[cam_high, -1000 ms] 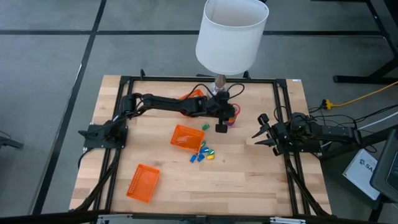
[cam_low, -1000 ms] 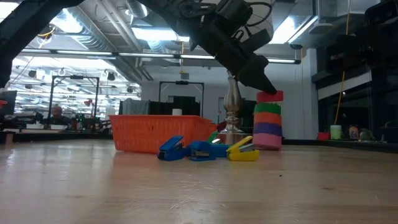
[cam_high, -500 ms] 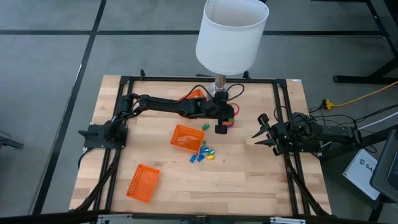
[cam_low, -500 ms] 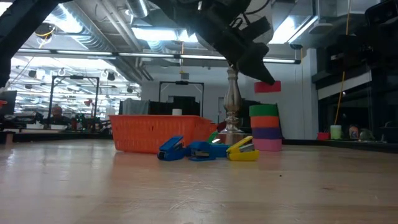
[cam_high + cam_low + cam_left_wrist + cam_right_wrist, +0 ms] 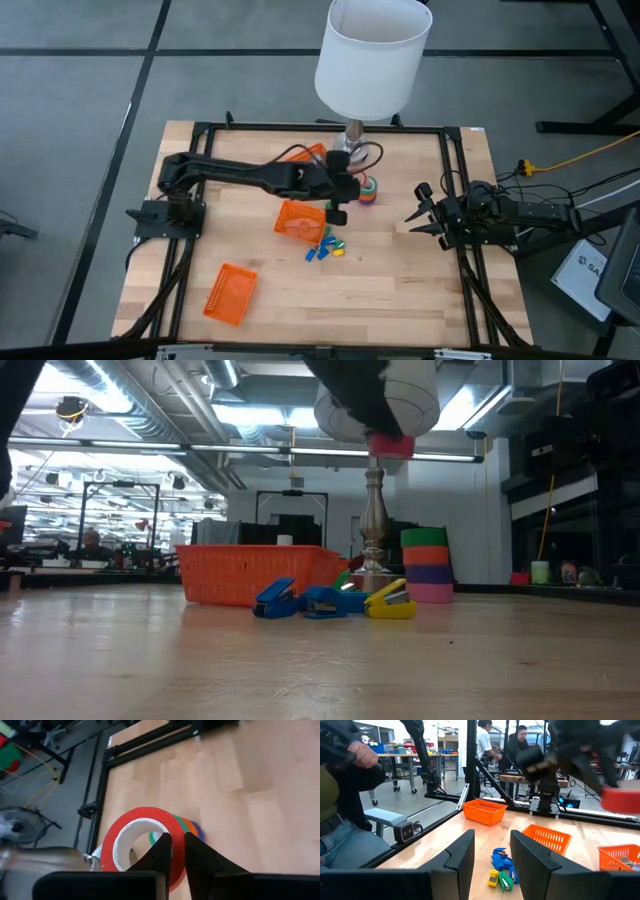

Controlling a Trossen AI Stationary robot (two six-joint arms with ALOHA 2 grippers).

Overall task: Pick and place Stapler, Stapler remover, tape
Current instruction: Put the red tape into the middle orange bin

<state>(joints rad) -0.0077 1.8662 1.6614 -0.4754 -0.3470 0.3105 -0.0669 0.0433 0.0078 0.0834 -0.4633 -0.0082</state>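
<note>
Near the centre of the high view, the left end effector pinches a red tape roll above the bench. Right end effector waits wide at right.

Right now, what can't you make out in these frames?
- High view: red tape roll in the left gripper is hidden under the gripper; lamp shade covers the table's far edge.
- Low view: left gripper is cut off by the top edge; only part of it shows, with the held roll.
- Low view: orange basket wall hides its contents.
- High view: small blue, green and yellow pieces are too small to identify.
- Right gripper waits open at the right edge.
</note>
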